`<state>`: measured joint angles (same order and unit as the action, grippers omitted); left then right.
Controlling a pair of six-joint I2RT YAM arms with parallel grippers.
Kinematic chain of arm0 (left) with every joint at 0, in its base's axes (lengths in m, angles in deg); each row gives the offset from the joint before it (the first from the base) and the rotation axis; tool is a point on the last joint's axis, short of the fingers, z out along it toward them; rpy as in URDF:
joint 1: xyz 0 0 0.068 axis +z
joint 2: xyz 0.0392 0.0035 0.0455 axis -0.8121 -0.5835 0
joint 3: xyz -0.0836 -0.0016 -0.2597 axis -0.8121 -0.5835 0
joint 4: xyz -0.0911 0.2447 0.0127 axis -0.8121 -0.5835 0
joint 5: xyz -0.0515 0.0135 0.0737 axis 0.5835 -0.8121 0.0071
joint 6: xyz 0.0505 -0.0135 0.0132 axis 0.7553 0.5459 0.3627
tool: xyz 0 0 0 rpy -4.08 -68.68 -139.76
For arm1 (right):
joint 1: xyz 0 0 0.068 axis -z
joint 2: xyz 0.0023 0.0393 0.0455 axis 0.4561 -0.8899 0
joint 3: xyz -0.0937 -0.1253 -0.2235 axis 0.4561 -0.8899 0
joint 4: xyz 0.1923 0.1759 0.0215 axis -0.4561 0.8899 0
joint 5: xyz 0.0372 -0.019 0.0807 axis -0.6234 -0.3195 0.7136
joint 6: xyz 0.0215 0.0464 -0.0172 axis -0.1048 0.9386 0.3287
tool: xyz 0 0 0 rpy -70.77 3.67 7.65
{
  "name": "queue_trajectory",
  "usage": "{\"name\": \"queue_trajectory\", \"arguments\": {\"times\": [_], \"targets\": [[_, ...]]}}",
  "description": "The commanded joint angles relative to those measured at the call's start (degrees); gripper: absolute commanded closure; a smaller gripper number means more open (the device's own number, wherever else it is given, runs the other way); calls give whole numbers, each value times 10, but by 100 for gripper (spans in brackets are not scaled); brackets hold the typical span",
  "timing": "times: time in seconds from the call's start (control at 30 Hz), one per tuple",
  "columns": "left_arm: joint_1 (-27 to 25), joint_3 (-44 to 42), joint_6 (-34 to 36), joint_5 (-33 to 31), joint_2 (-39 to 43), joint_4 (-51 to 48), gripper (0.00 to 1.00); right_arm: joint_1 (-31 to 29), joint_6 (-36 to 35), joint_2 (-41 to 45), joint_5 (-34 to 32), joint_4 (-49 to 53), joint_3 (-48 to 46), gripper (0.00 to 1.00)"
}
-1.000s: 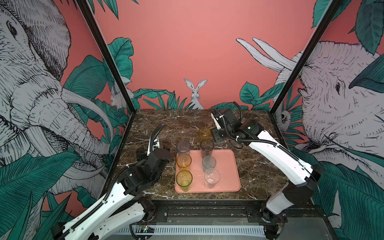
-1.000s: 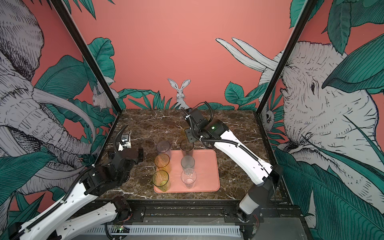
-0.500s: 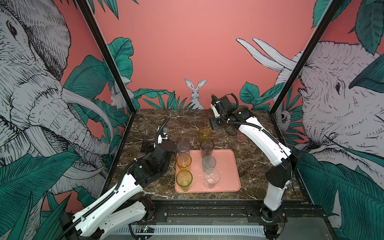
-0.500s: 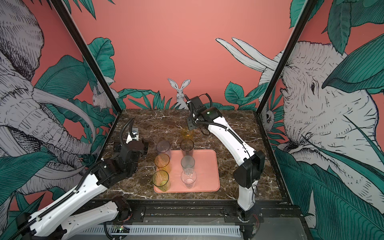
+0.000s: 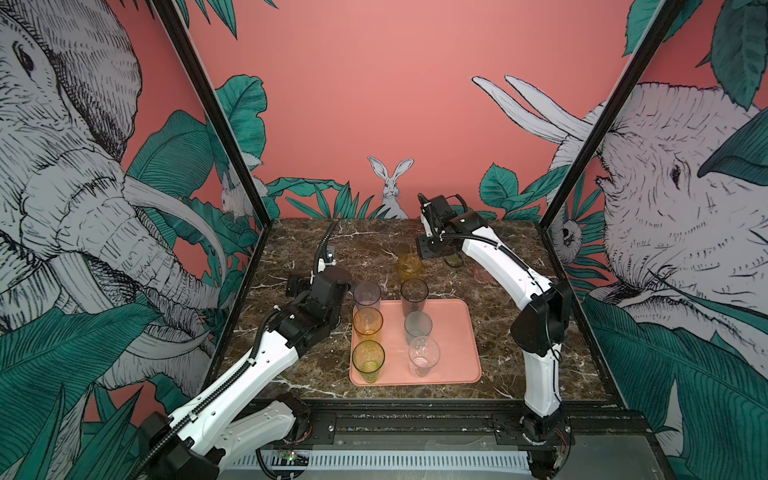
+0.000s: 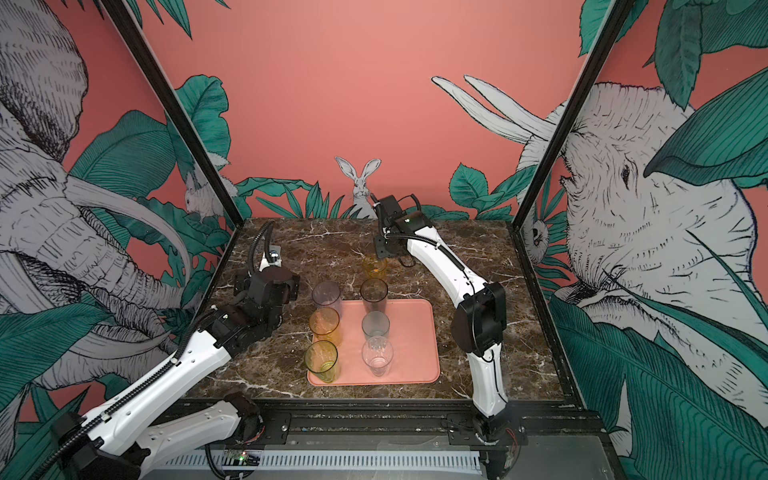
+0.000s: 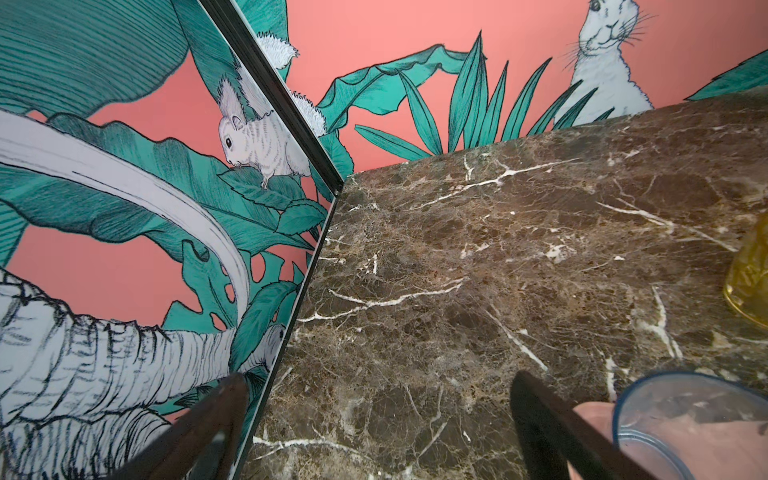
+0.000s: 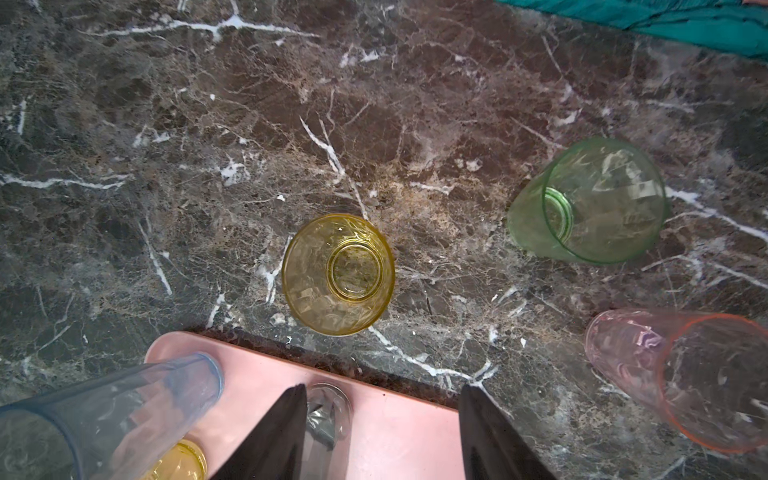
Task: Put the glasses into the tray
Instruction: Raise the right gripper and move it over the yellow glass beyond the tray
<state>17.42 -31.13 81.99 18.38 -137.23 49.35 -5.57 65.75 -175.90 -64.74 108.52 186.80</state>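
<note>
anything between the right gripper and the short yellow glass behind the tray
Nothing visible does. The right gripper hangs open above the short yellow glass, and only air lies between them.

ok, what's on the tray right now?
Six upright glasses: left column grey, amber, yellow-green; middle column smoky, frosted, clear. The tray's right strip is bare. Nothing covers it; the glasses are see-through, so no part is hidden.

A brown marble tabletop (image 5: 374, 249) lies within salmon murals (image 5: 374, 83) of an elephant, a rabbit (image 5: 390, 183) and leaves (image 5: 241, 108).
</note>
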Motion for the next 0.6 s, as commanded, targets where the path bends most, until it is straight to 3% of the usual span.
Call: {"name": "queue_trajectory", "arguments": {"times": [0.0, 0.57], "targets": [[10, 17, -3, 19, -5, 18, 1, 7, 15, -16, 16, 7, 21, 40], [28, 18, -13, 39, -7, 10, 1, 19, 36, -88, 39, 4, 39, 40]]}}
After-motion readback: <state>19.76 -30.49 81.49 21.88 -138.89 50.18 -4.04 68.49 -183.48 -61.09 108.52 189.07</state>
